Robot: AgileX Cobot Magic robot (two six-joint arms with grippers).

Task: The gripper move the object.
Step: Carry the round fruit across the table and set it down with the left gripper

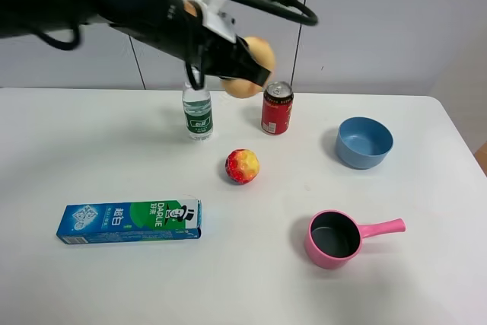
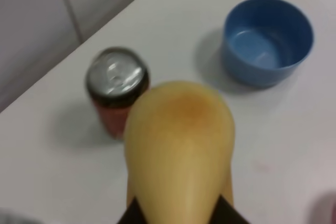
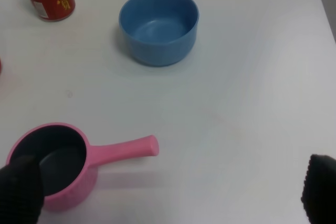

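My left gripper [image 1: 249,72] is shut on the tan-yellow fruit [image 1: 262,52] and holds it in the air above the far middle of the table, up to the left of the red can [image 1: 277,108]. In the left wrist view the fruit [image 2: 178,140] fills the middle, with dark fingertips [image 2: 132,214] on either side of its base; the gripper [image 2: 181,214] is at the frame's edge. My right gripper [image 3: 168,192] is open and empty, its fingers [image 3: 18,190] wide apart in the air short of the pink saucepan [image 3: 50,163]. It does not show in the exterior high view.
On the white table [image 1: 114,157] stand a water bottle [image 1: 198,114], a shiny red-and-yellow ball-like fruit [image 1: 242,166], a blue bowl [image 1: 364,142], the pink saucepan [image 1: 335,238] and a toothpaste box [image 1: 129,221]. The table's right edge [image 1: 464,157] is near the bowl.
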